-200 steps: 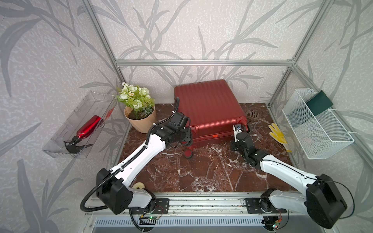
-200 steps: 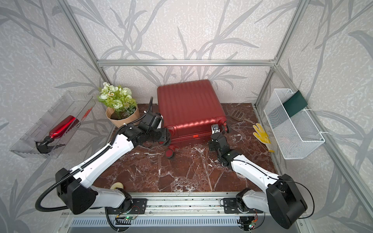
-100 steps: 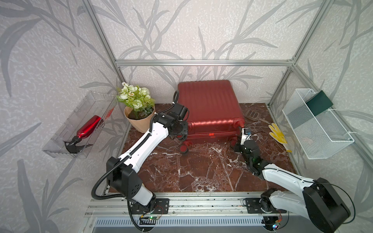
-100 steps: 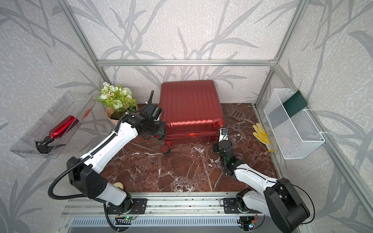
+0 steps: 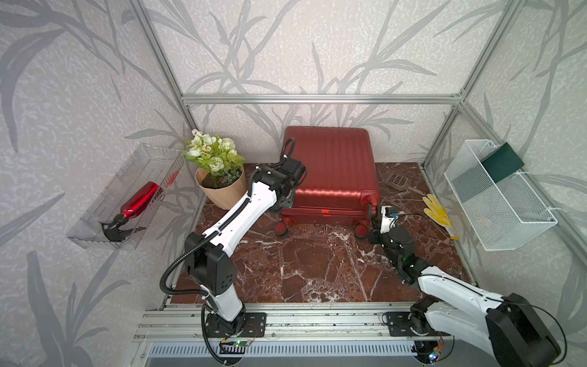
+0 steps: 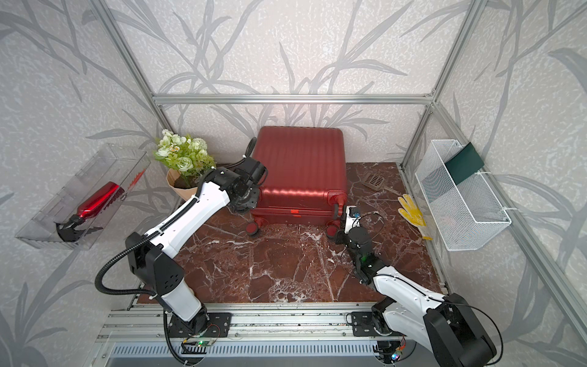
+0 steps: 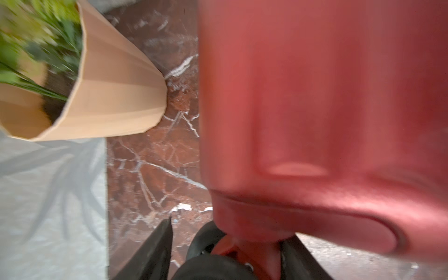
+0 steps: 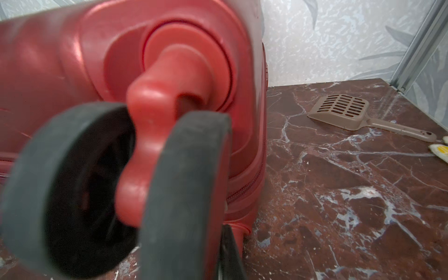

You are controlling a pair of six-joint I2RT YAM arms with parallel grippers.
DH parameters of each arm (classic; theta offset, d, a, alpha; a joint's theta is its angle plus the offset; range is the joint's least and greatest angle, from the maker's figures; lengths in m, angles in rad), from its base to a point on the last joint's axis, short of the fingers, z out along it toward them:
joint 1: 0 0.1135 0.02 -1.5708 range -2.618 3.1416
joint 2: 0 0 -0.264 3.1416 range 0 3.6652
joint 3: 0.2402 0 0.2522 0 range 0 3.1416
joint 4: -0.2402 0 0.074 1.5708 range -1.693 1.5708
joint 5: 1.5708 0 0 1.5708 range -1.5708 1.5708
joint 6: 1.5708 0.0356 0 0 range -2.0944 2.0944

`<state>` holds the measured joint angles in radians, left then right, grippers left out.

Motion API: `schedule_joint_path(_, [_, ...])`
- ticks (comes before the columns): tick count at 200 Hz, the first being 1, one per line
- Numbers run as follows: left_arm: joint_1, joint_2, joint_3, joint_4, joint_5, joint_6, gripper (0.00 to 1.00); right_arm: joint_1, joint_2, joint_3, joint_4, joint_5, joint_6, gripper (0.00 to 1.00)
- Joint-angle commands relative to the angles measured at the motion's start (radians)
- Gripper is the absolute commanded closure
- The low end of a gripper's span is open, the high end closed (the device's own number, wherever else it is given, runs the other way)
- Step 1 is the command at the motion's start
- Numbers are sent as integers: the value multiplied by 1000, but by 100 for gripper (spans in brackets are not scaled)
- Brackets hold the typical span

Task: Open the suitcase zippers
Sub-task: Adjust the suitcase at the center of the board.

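Left pincer is straddling, fingers apart, a black caster of the closed dark red ribbed hard-shell suitcase, which is lying flat at the marble counter's back. Right pincer, clenched and empty, is sitting by the opposite wheel. Positioning seems underway; next, a zipper pull needs finding along the seam's zippers.

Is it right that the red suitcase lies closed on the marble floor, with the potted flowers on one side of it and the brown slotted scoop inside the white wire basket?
Not quite. The scoop lies on the marble floor beside the suitcase, not in the wire basket; both top views show it. The suitcase is closed and the potted flowers stand on its other side.
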<state>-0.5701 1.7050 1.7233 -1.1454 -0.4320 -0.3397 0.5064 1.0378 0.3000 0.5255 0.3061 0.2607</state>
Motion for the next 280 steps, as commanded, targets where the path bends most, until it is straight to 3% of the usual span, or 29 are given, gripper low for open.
schedule_joint_path(1, [-118, -74, 42, 163, -106, -167, 43, 43, -46, -7, -19, -12, -9, 100])
schedule_joint_path(30, [-253, -63, 35, 238, 51, -226, 39, 108, -76, -25, -22, -30, -7, 100])
schedule_joint_path(50, [-316, -8, 121, 173, -39, -230, 34, 124, -89, -41, -33, -26, 7, 100])
schedule_joint_path(78, [-323, -23, 123, 113, -123, -216, 34, 124, -125, -49, -77, -27, 6, 100])
schedule_joint_path(117, [-319, -101, -26, 165, -29, -239, 37, 125, -143, -38, -118, 3, -4, 100])
schedule_joint_path(157, [-222, -111, -149, 157, 9, -232, 57, 125, -155, -13, -173, 30, -12, 100])
schedule_joint_path(190, [-104, -131, -251, 231, 87, -234, 58, 125, -165, -10, -195, 37, -17, 100])
schedule_joint_path(211, [-77, -108, -261, 264, 124, -221, 58, 125, -172, -9, -206, 34, -19, 100])
schedule_joint_path(245, [-38, -51, -232, 188, -19, -251, 62, 125, -208, 2, -266, 74, -32, 100])
schedule_joint_path(280, [112, -71, -269, 218, -54, -259, 66, 124, -257, -6, -314, 131, -31, 100])
